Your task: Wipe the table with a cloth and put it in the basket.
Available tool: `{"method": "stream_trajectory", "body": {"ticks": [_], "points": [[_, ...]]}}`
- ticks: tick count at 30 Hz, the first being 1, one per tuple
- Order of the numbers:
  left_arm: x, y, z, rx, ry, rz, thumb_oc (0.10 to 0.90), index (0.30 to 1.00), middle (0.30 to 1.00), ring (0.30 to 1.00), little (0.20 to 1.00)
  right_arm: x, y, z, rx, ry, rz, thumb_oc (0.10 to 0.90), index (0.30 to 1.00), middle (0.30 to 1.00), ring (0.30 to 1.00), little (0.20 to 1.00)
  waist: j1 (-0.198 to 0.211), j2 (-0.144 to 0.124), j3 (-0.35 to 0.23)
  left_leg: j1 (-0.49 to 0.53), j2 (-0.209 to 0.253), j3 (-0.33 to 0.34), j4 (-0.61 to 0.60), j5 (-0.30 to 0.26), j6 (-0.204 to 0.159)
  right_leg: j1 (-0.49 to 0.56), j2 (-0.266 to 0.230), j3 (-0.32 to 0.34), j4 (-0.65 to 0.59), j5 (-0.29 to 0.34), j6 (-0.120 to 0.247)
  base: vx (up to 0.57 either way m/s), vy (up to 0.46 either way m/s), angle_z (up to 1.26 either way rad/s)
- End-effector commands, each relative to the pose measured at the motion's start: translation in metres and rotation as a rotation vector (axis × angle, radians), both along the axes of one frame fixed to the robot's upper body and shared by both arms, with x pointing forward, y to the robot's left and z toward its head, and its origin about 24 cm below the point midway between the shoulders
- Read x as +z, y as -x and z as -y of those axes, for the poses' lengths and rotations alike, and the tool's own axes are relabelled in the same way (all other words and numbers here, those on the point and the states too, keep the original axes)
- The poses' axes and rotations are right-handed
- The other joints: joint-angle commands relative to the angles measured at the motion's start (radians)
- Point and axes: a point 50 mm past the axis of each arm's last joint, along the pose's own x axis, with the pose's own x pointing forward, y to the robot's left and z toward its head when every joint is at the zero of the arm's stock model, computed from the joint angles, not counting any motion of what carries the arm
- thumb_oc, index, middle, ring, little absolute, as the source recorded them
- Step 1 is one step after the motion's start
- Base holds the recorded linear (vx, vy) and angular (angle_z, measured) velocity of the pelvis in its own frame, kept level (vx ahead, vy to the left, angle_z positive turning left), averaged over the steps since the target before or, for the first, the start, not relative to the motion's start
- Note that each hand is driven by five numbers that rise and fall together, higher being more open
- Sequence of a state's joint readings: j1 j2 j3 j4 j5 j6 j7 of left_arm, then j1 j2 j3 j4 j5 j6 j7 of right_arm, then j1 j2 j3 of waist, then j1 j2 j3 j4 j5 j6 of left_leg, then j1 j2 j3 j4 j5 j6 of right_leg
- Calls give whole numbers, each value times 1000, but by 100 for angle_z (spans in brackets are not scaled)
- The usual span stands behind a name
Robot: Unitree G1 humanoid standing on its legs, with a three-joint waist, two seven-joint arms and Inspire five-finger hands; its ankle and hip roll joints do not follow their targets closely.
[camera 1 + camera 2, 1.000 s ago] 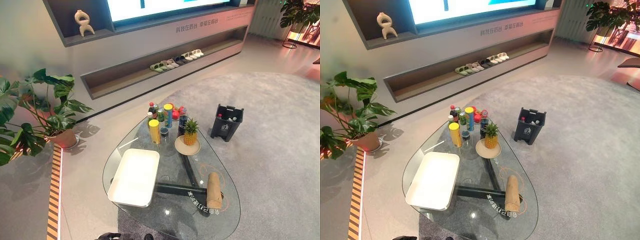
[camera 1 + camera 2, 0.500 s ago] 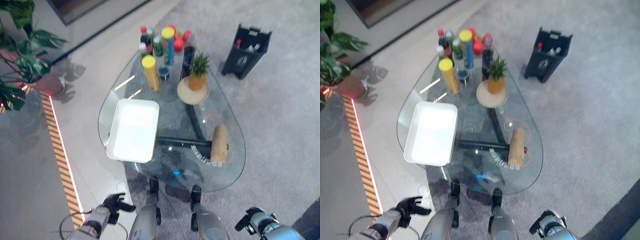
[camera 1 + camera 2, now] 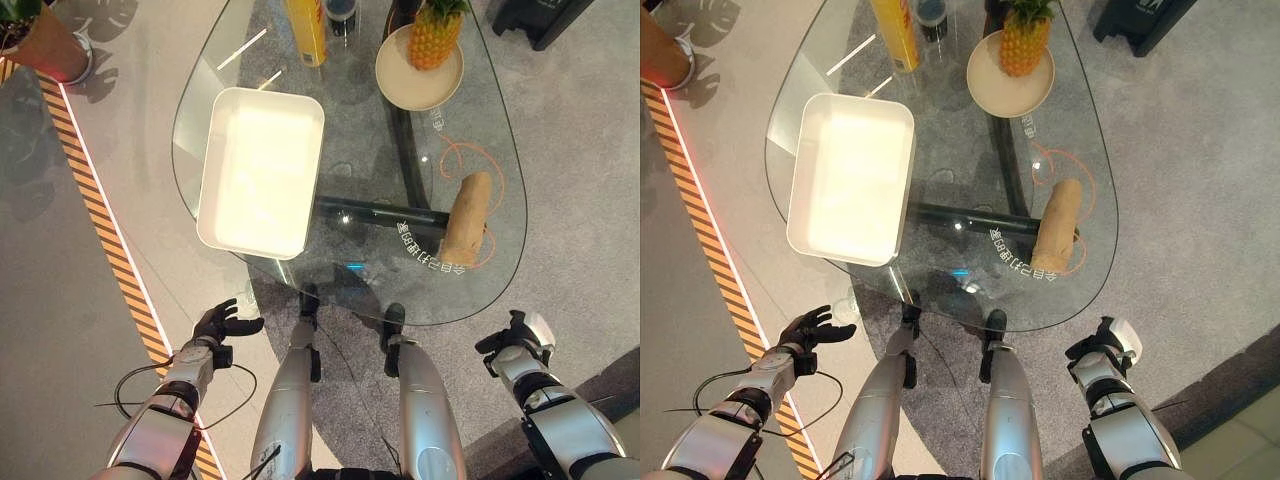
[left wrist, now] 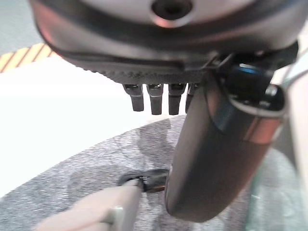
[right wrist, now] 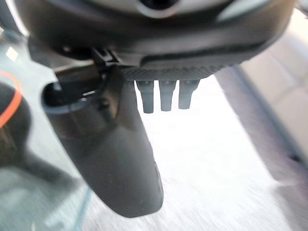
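Below the near edge of the glass table [image 3: 250, 60], both hands hung over the floor, well apart from everything on the tabletop. Its left hand [image 3: 222, 325] was over pale floor beside a striped floor strip [image 3: 100, 215], fingers spread and relaxed, holding nothing; its own wrist view showed the fingers [image 4: 156, 98] straight with the thumb standing out beside them. Likewise the right hand [image 3: 520, 338] hung over the grey carpet [image 3: 590, 150] just past the table's near right rim, with a white cover on the back of the hand, empty, its fingers [image 5: 166, 96] straight in its own wrist view.

Up ahead of the right hand, on the glass, lay the rolled tan cloth [image 3: 466, 218], resting on an orange looped cord [image 3: 470, 160] and untouched by either hand. Ahead of the left hand sat a white rectangular tray [image 3: 225, 215]. Farther off, beyond the cloth, a pineapple [image 3: 437, 35] stood on a round plate [image 3: 400, 85], with a yellow can [image 3: 308, 30] beside it. A dark basket [image 3: 540, 20] stood on the carpet past the table's far right side, well apart from both hands.
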State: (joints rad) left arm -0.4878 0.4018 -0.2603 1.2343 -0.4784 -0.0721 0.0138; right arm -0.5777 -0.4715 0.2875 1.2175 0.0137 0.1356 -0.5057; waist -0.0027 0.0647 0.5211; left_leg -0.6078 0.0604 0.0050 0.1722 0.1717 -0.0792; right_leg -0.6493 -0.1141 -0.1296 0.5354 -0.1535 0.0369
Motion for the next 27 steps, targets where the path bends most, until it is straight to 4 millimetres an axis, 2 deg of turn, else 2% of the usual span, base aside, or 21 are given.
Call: {"method": "stream_trajectory", "body": {"ticks": [1, 5, 12, 16, 19, 23, 25, 26, 27], "points": [[0, 12, -20, 97, -7, 31, 800, 900, 900, 900, 900, 12, 17, 35, -125, 88, 108, 800, 900, 900, 900, 900, -10, -48, -6, -48, -66, 2, 219, -178, 41, -18, 31, 61, -133, 140, 45, -3, -48, -3], [0, 15, -24, 136, -4, 50, 800, 900, 900, 900, 900, 27, 7, 34, -109, 104, 216, 800, 900, 900, 900, 900, -9, -45, -1, -64, -67, -7, 217, -180, 47, -43, 42, 68, -125, 138, 41, -19, -3, -1], [-2, 20, -27, 154, 4, 60, 800, 900, 900, 900, 900, 36, 5, 35, -115, 109, 331, 800, 900, 900, 900, 900, -12, -42, -1, -66, -66, -5, 205, -175, 43, -44, 46, 60, -134, 136, 31, 0, 0, 0], [-3, 22, -28, 156, -1, 57, 800, 900, 900, 900, 900, 43, 6, 34, -143, 59, 471, 800, 900, 900, 900, 900, -13, -44, -1, -71, -66, -7, 216, -177, 38, -40, 41, 52, -132, 134, 27, 19, -15, 2], [-4, 23, -29, 165, -3, 55, 800, 900, 900, 900, 900, 56, 0, 32, -135, -15, 603, 800, 900, 900, 900, 900, -16, -45, -1, -71, -64, -4, 217, -179, 37, -39, 40, 51, -134, 134, 27, 36, -12, 1], [-8, 22, -19, 158, 0, 50, 800, 900, 900, 900, 900, 77, -19, 12, -101, -40, 778, 800, 900, 900, 900, 900, -9, -32, -1, -68, -64, -3, 224, -186, 35, -39, 35, 38, -121, 125, 23, 44, 5, 0], [-9, 21, -16, 156, 2, 50, 800, 900, 900, 900, 900, 82, -24, 4, -93, -53, 802, 800, 900, 900, 900, 900, -10, -30, -1, -70, -63, 0, 231, -188, 33, -41, 34, 36, -118, 125, 24, 16, -2, 0], [-9, 20, -15, 157, 2, 48, 800, 900, 900, 900, 900, 90, -28, -3, -75, -57, 843, 800, 900, 900, 900, 900, -12, -29, -1, -74, -64, 0, 236, -188, 33, -44, 32, 35, -113, 124, 23, 34, 7, 1], [-9, 20, -12, 160, 5, 47, 800, 900, 900, 900, 900, 105, -36, -18, -42, -70, 890, 800, 900, 900, 900, 900, -16, -29, -1, -78, -64, 2, 241, -189, 32, -48, 33, 35, -110, 122, 21, 42, 20, 0]]}}
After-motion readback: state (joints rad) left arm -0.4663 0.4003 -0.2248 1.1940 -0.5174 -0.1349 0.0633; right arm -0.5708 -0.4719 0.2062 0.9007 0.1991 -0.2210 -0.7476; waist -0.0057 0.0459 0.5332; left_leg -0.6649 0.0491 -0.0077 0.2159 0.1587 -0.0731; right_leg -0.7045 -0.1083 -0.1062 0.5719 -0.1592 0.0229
